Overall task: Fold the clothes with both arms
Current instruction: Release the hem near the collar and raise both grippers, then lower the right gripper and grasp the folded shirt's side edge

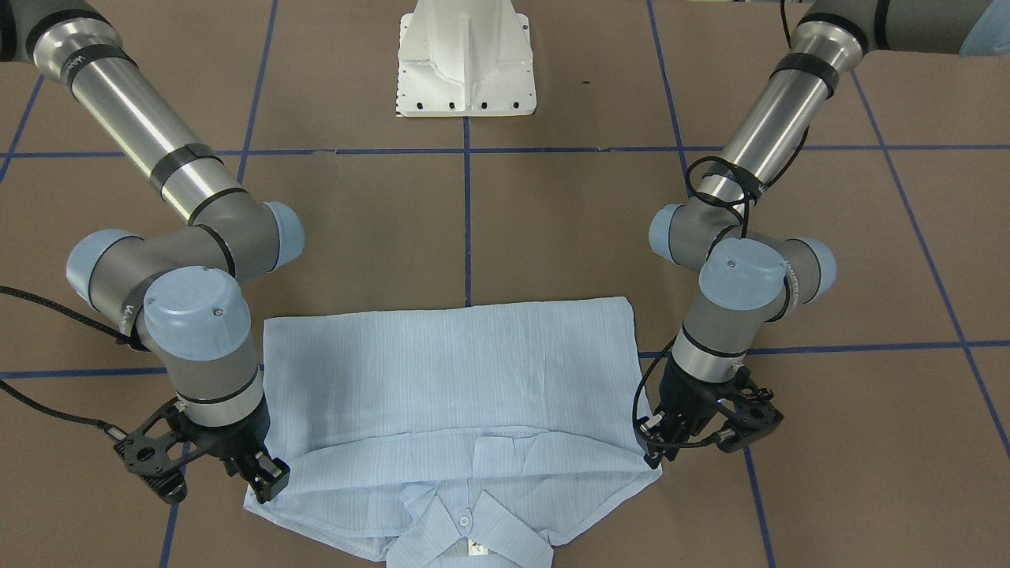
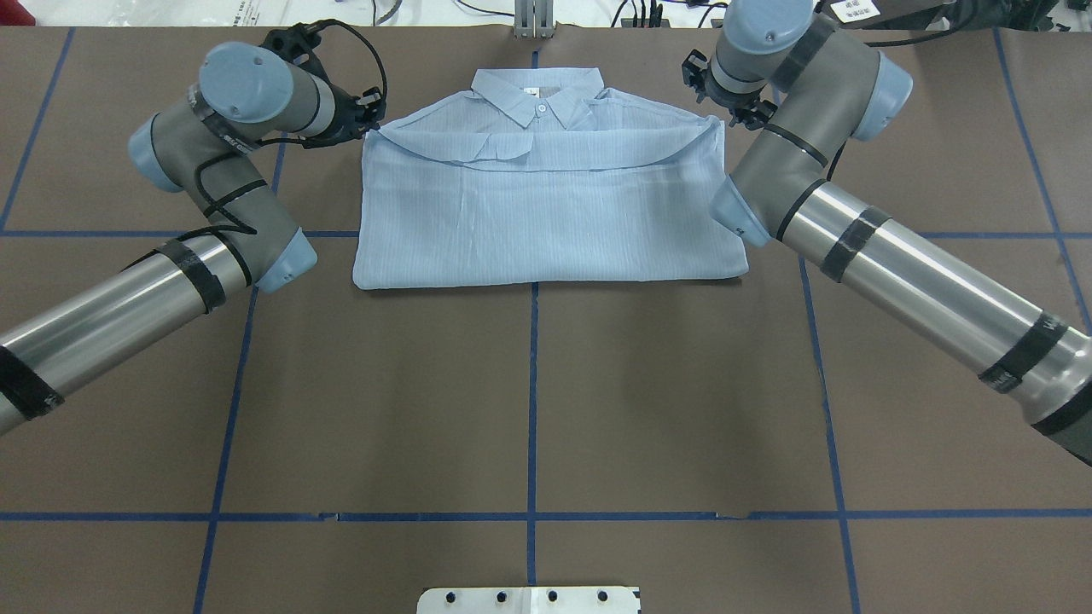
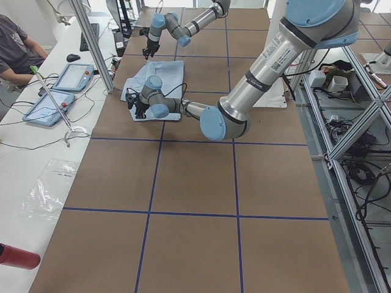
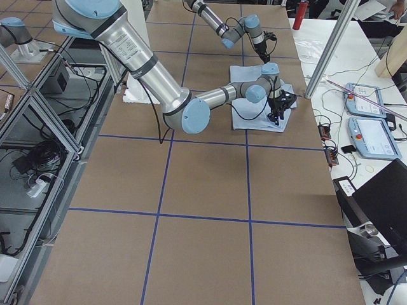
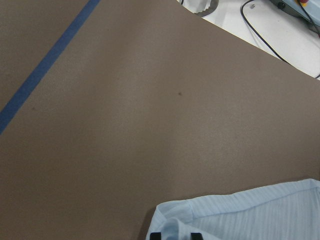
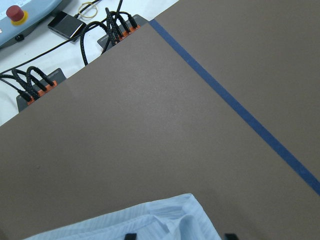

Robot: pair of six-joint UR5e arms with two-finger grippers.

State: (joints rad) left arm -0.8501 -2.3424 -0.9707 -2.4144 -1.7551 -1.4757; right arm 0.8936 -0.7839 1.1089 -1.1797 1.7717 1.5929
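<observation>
Shirt [image 2: 546, 205] folded on surface [image 2: 682, 384], left end effector [image 1: 654, 456] narrow astride one corner, right end effector [image 1: 265, 476] wide astride other

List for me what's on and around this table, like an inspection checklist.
Surface: brown table with blue tape grid.
Job's things: pale blue shirt lying flat, folded, collar showing on the side away from the robot.
Clutter: nothing seen.
Grippers: left gripper and right gripper at the shirt's collar-end corners; right open, left unclear.
Cables: black cables run to both grippers.
Surroundings: white pedestal; bench with tablets; seated person.
</observation>
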